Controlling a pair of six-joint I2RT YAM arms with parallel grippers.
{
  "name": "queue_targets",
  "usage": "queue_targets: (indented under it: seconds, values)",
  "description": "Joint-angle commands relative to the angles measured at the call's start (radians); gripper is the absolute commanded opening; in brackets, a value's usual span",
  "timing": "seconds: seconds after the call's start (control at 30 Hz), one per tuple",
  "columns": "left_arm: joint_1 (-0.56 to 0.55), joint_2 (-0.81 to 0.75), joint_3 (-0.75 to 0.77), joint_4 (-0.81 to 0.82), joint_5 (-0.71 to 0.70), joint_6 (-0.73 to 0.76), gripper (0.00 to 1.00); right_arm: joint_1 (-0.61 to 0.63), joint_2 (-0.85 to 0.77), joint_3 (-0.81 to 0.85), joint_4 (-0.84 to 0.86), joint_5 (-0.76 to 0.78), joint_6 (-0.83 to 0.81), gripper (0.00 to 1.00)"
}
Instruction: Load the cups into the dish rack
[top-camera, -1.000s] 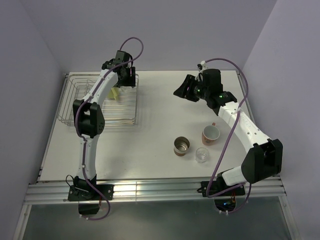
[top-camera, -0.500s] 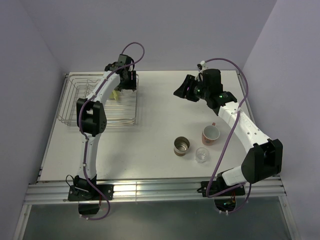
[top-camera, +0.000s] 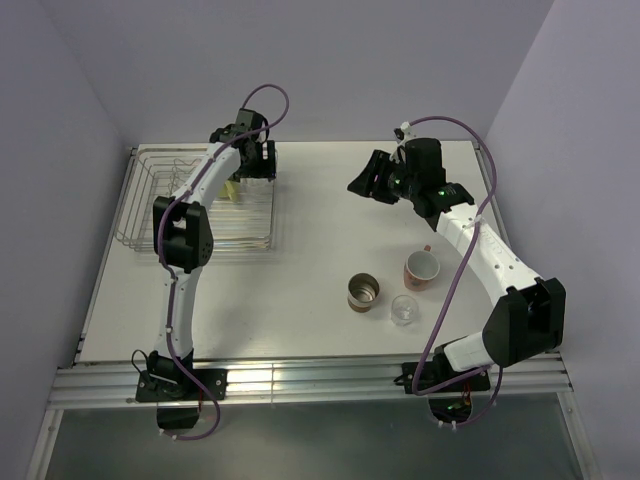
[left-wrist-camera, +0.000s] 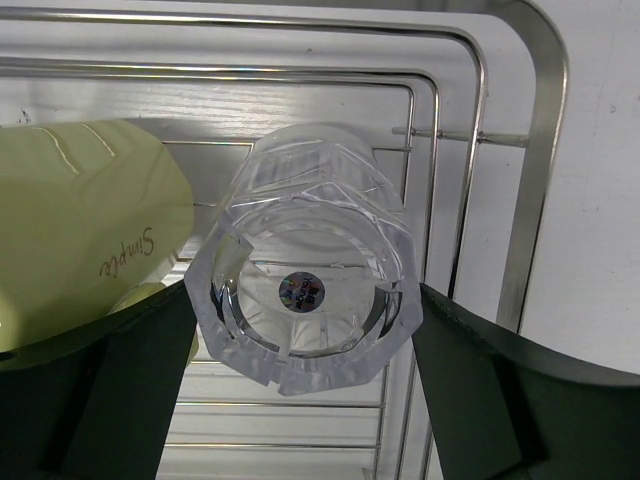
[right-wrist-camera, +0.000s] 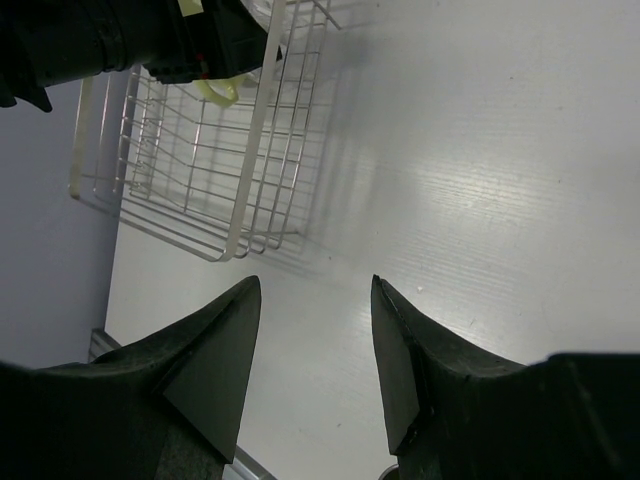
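**Left jaws at tumbler in rack, right jaws empty**

My left gripper (top-camera: 256, 160) is at the right end of the dish rack (left-wrist-camera: 535, 150), upper left of the overhead view. In my left wrist view, a clear glass tumbler (left-wrist-camera: 300, 290) sits inside the rack between my fingers, mouth facing the camera. The pale yellow mug (left-wrist-camera: 80, 220) is just beside it on the left. I cannot tell whether those jaws press the glass or stand just clear. My right gripper (right-wrist-camera: 315, 285) is spread with nothing between its jaws, above the table (top-camera: 310, 230). The pink mug (top-camera: 421, 268), brown cup (top-camera: 364, 293) and second tumbler (top-camera: 404, 309) stand clustered lower right of centre, well apart from the rack.
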Motion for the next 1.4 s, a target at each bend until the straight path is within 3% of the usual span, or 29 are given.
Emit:
queue_targets:
  seconds: [0.0, 0.67, 0.77, 0.93, 1.13, 1.37]
  values:
    - [-0.001, -0.059, -0.011, 0.033, -0.020, -0.003, 0.91, 0.003, -0.015, -0.006, 0.014, 0.013, -0.014, 0.56]
    - [-0.038, -0.246, -0.033, 0.010, -0.075, -0.022, 0.90, 0.050, -0.046, 0.016, -0.070, 0.113, -0.059, 0.55]
    - [-0.050, -0.340, -0.102, 0.040, -0.100, -0.042, 0.89, 0.098, -0.096, 0.007, -0.134, 0.160, -0.080, 0.55]
    - [-0.058, -0.601, -0.306, 0.125, -0.064, -0.102, 0.89, 0.276, -0.196, -0.062, -0.233, 0.393, -0.080, 0.55]
    - [-0.064, -0.952, -0.622, 0.295, 0.129, -0.173, 0.91, 0.472, -0.258, -0.199, -0.317, 0.591, 0.006, 0.50]
    - [-0.064, -1.187, -0.806, 0.333, 0.152, -0.181, 0.92, 0.564, -0.247, -0.331, -0.311, 0.667, 0.092, 0.49]
